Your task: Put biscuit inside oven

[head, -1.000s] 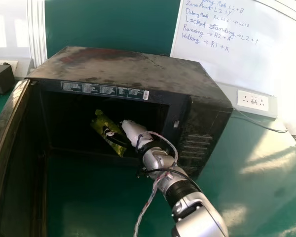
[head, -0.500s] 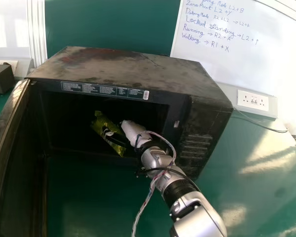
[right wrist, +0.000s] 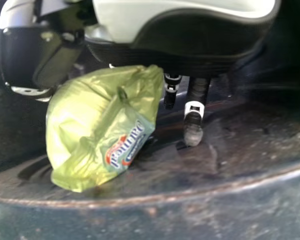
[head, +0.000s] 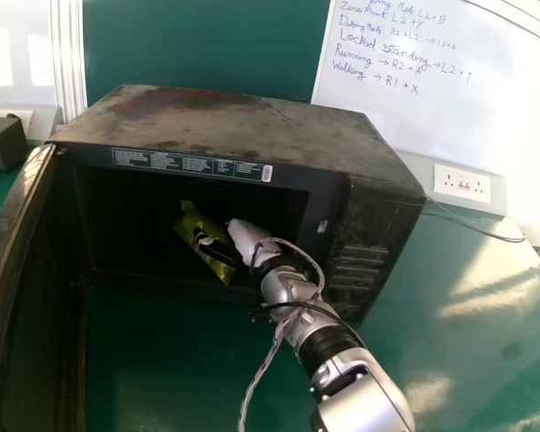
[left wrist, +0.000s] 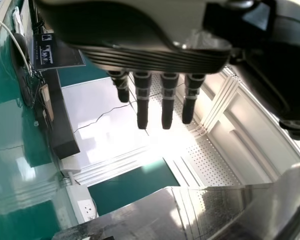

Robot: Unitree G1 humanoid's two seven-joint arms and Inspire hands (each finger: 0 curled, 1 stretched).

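Head: right hand (head: 247, 238) gripping packet (head: 191, 222) inside oven (head: 225, 126) | left wrist: left hand (left wrist: 155, 59), fingers (left wrist: 167, 105) straight

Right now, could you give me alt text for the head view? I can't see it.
The robot's right hand holds a yellow-green biscuit packet in the opening of a worn, dark oven. The oven's door is swung open at the left, and a whiteboard with handwriting stands behind.

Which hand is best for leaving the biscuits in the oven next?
Probably the right hand: it is inside the oven, gripping the biscuit packet, so it may only need to let go. The left hand is outside and empty.
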